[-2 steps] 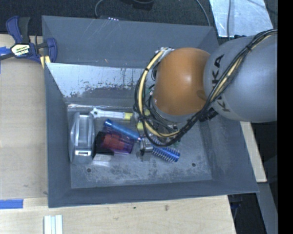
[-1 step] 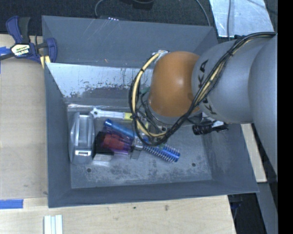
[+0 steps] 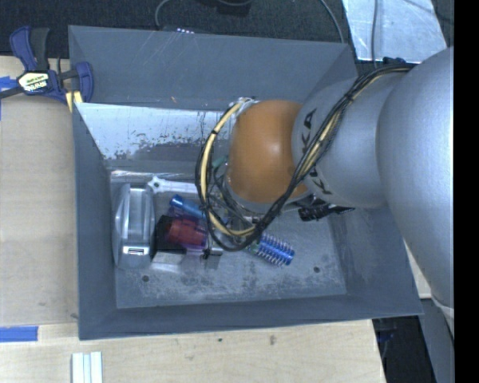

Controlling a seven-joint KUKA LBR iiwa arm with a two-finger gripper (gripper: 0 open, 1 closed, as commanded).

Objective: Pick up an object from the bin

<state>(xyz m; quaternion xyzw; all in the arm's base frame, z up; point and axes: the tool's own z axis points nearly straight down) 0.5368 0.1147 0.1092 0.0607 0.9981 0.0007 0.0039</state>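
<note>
Dark red and black object (image 3: 178,234) lies mid-floor in the bin (image 3: 223,294). The gripper (image 3: 217,239) hangs at its right edge, under the orange cover (image 3: 259,150); wide or narrow, I cannot tell. This looks like the approach step; next it must settle squarely and close. Farther off lie a blue ridged piece (image 3: 273,250) and a silver packet (image 3: 133,222).

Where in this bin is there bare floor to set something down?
Bare grey bin floor runs along the near wall, below the blue ribbed plastic piece, and right of it. The left end is crowded: clear plastic package, dark red and black object.
</note>
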